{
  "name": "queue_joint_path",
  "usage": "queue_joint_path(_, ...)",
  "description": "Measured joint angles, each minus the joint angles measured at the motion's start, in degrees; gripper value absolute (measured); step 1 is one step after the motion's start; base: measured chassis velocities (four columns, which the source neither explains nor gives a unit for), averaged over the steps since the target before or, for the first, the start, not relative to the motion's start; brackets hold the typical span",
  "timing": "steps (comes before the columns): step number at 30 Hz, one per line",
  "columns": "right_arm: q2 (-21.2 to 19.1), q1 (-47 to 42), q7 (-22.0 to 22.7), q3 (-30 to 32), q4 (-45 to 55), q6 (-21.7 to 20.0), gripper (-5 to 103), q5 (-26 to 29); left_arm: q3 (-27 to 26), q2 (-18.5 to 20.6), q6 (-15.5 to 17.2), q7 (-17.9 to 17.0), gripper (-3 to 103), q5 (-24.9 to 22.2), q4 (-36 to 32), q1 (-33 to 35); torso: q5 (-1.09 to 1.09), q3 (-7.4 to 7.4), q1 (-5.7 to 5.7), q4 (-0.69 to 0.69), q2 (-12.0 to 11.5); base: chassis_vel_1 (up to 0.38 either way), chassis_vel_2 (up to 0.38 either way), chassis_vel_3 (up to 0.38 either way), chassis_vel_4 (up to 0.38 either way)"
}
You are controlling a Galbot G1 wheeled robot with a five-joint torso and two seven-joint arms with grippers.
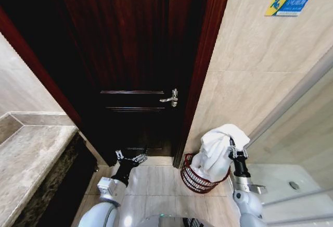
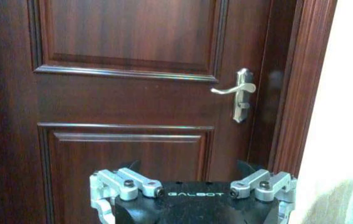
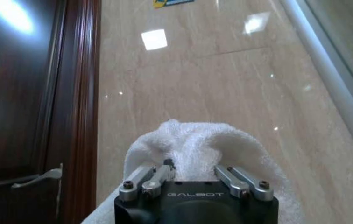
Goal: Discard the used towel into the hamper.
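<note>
Nearest the robot, the 2 arms reach forward over the pale tile floor (image 1: 156, 185). The left gripper (image 1: 130, 157) hangs low in front of the door (image 1: 130, 55), its fingers spread apart and holding nothing; in the left wrist view it (image 2: 192, 184) faces the door panels. The right gripper (image 1: 237, 151) is clamped on the white towel (image 1: 218, 151), which bunches up above its fingers in the right wrist view (image 3: 195, 144). The towel hangs over the hamper (image 1: 195, 177), its lower folds reaching into the basket's open top. The hamper stands on the floor beside the door frame (image 1: 200, 81), against the beige wall (image 1: 250, 71). Farther back, the dark door is shut, its silver handle (image 1: 170, 99) near the frame. High on the wall sits a blue and yellow sign (image 1: 289, 3).
</note>
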Motion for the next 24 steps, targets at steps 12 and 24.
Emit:
queue_joint_path(12,-0.1,-0.02,0.16,0.29,-3.41,1.66,21,2.1,0.0,0.0,0.0,0.0,100,0.0,0.0,0.0,0.0,0.0,0.0,0.0,0.0,0.0,0.0,0.0,0.0)
queue_joint_path(24,-1.45,1.51,-1.07,0.02,-11.5,3.8,21,4.8,0.0,0.0,0.0,0.0,100,0.0,0.0,0.0,0.01,0.0,0.0,0.0,0.0,0.0,0.0,0.0,0.0)
